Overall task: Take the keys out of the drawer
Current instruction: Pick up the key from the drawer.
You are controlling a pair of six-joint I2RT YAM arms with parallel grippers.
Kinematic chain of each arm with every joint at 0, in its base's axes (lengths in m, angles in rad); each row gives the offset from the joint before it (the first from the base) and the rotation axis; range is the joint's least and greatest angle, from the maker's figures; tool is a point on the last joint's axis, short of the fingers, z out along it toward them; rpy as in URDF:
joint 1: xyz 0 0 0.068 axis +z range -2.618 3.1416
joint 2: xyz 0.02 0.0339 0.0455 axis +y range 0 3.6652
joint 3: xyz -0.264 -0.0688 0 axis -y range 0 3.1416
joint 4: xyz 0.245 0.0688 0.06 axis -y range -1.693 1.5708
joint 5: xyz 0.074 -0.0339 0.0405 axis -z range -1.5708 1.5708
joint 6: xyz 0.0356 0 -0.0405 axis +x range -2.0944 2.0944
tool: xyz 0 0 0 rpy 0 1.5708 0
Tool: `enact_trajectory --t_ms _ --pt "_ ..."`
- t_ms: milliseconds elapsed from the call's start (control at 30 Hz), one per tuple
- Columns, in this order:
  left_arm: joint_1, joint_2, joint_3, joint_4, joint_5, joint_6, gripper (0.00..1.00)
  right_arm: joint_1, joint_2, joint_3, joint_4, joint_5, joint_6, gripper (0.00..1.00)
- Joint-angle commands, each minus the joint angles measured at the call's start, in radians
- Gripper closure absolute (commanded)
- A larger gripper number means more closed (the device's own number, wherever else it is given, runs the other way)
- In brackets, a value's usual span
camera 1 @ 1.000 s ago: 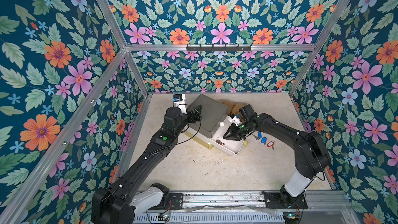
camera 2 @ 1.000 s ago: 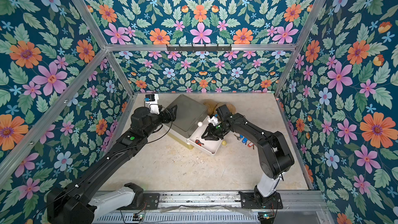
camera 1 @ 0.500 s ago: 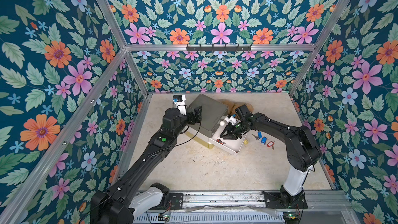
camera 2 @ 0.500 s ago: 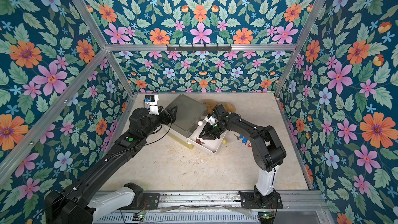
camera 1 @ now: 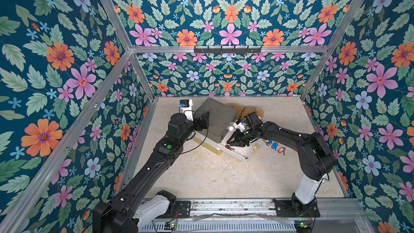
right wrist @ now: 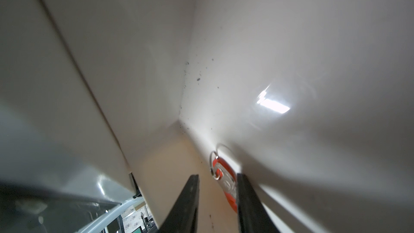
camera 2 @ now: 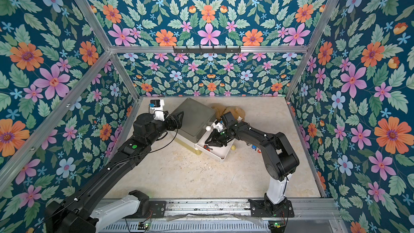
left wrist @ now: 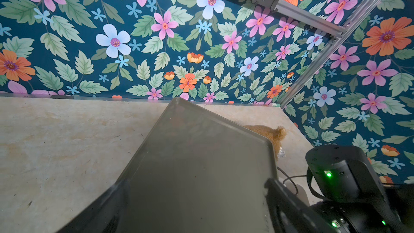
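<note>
Straddling jaws: right gripper [right wrist: 217, 175] partly parted, black fingers either side of a red-tagged key [right wrist: 226, 182]; the tag sits close against one finger, a gap shows at the other, so nothing is clamped.
Key's place: low in a corner of the white drawer [camera 1: 240, 154], which stands pulled out of its unit.
Other jaws: left gripper [camera 1: 202, 118] spread wide, resting at the edge of the unit's grey top [left wrist: 190, 153].
Outside: blue- and red-tagged keys [camera 1: 274, 146] on the table [camera 1: 201, 175], near the drawer.
</note>
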Motion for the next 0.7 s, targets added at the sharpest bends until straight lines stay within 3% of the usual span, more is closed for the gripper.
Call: enact_trajectory --t_ms 0,400,667 --pt "0.001 -0.022 -0.012 0.001 -0.006 0.014 0.01 0.008 -0.011 -0.016 0.052 0.082 0.033 0.67" --pt "0.006 -0.084 -0.040 -0.028 -0.005 0.010 0.01 0.054 -0.007 -0.029 0.064 0.184 0.072 0.68" --pt "0.010 -0.139 -0.067 -0.058 -0.015 -0.011 0.01 0.093 0.012 0.011 0.018 0.377 0.076 0.75"
